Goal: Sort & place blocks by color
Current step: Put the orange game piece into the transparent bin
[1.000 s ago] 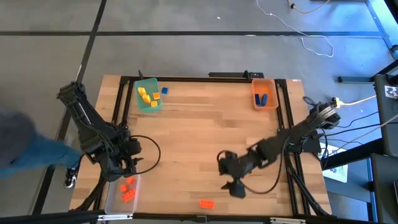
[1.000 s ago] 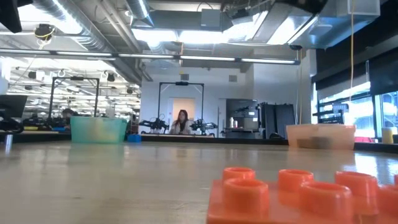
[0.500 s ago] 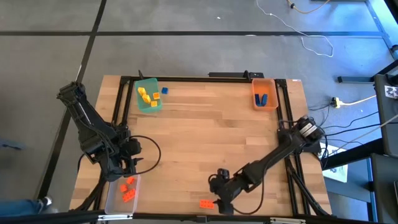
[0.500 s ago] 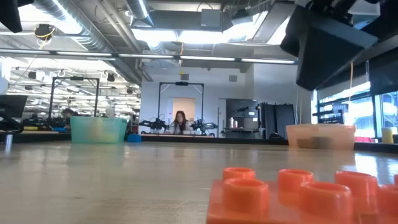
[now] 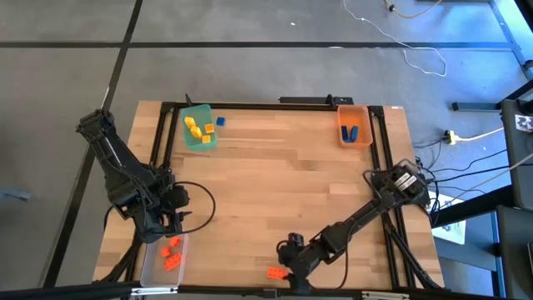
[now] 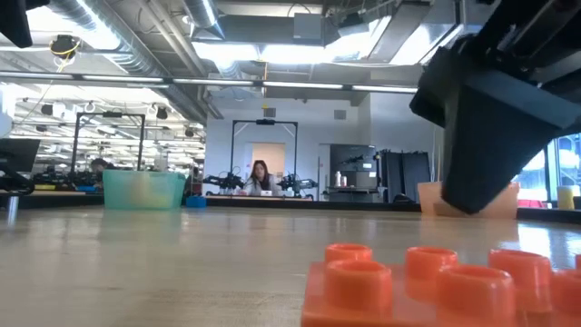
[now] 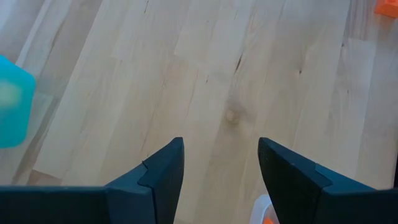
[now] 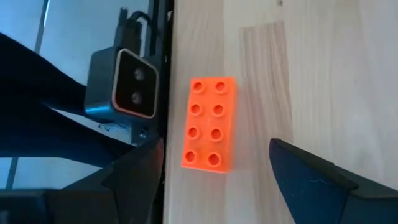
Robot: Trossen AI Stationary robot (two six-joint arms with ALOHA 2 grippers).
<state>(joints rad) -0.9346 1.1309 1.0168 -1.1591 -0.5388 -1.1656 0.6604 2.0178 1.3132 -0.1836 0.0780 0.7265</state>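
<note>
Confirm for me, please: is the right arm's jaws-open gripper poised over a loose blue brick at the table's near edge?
Not quite: the brick is orange, not blue, as the right wrist view shows. The right gripper is indeed poised over it with jaws open.

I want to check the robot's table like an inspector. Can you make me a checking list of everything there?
Surface: wooden table, bare in the middle.
Job's things: orange block lying flat near the front edge; yellow blocks in the green bin; blue blocks in the orange bin; orange blocks in the clear bin; one blue block beside the green bin.
Clutter: nothing seen.
Grippers: right gripper open above the lone orange block; left gripper open, empty, by the clear bin.
Cables: black cable loops on the table; white cable on the floor.
Surroundings: grey floor; a person far behind in the low view.
</note>
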